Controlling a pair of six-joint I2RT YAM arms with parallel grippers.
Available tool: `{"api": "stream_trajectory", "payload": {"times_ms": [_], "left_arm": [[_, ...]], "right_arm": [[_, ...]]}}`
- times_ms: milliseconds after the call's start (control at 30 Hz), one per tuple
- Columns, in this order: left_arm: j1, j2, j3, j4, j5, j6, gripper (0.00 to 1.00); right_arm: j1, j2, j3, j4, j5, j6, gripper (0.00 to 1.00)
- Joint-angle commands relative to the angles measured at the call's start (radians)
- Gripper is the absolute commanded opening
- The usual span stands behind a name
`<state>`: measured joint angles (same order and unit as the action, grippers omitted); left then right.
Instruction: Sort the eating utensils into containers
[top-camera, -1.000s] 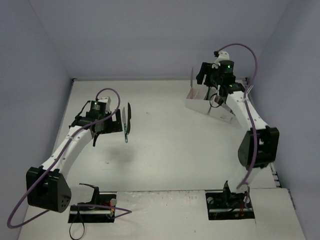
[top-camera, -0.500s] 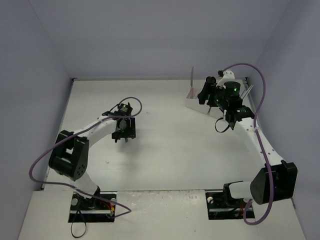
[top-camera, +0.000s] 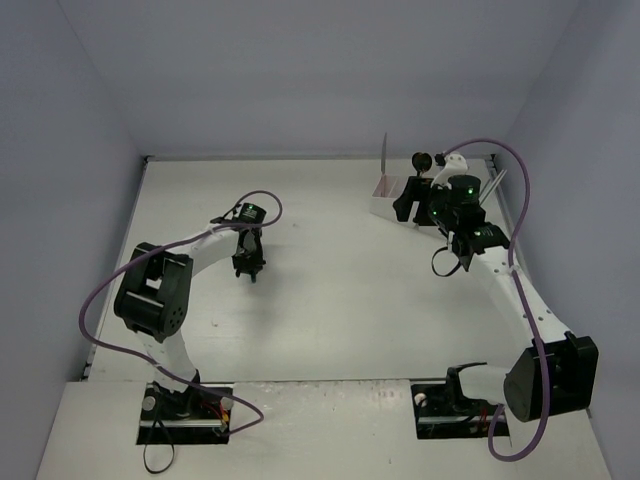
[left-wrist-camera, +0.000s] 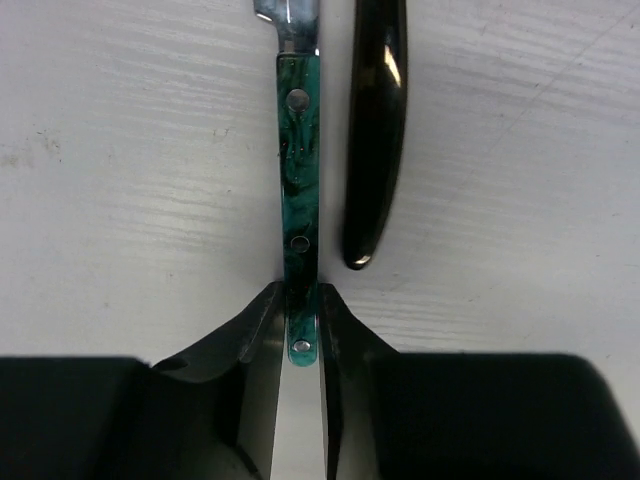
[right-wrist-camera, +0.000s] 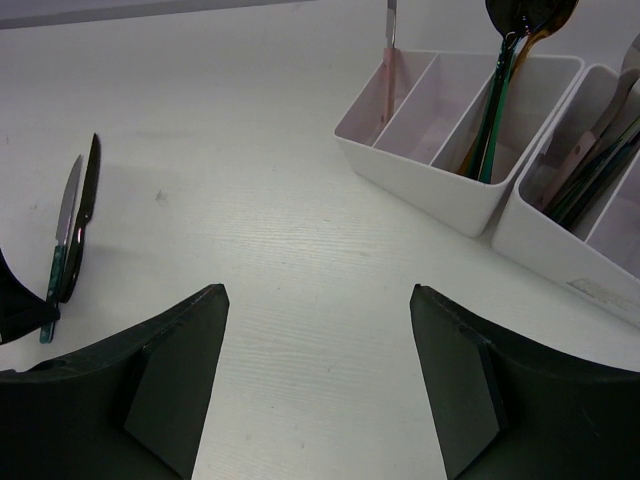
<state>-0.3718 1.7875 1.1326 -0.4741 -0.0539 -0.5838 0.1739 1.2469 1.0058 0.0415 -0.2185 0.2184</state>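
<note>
**A:** Where is the left gripper?

**B:** Down at the tabletop, its jaws clenched on the very butt of the green-handled knife. The knife lies flat, with a black utensil just beside it and a thin gap between them.

**A:** That's a short hold.

**B:** I think so too. The lift should go straight up and slowly, so the blade end doesn't droop or swing and the black one isn't nudged.

**A:** And the right gripper?

**B:** Its jaws are released with nothing between them, above the tabletop and facing the containers, where several utensils already stand. I'd carry the knife over there and lower its tip into a compartment before letting go.
</note>
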Motion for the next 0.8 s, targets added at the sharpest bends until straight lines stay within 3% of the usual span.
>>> {"api": "stream_trajectory", "payload": {"times_ms": [0,33,233,367,500,767], "left_arm": [[0.025,0.027,-0.015,0.009,-0.022,-0.023,0.09],[0.028,0.014,-0.024,0.008,-0.028,-0.025,0.00],[0.028,-0.124,-0.088,-0.036,-0.097,-0.027,0.00],[0.012,-0.316,-0.129,-0.045,-0.119,0.011,0.00],[-0.085,-0.540,-0.147,-0.001,-0.142,0.094,0.00],[-0.199,-0.814,-0.172,0.165,0.026,0.217,0.00]], "right_arm": [[0.010,-0.025,0.007,0.061,-0.019,0.002,0.71],[0.013,-0.023,0.008,0.061,-0.018,0.001,0.72],[0.062,-0.005,0.028,0.060,-0.049,0.012,0.72],[0.139,0.027,0.071,0.061,-0.106,0.044,0.73],[0.213,0.062,0.129,0.065,-0.170,0.098,0.73],[0.378,0.129,0.275,0.071,-0.203,0.153,0.72]]}}
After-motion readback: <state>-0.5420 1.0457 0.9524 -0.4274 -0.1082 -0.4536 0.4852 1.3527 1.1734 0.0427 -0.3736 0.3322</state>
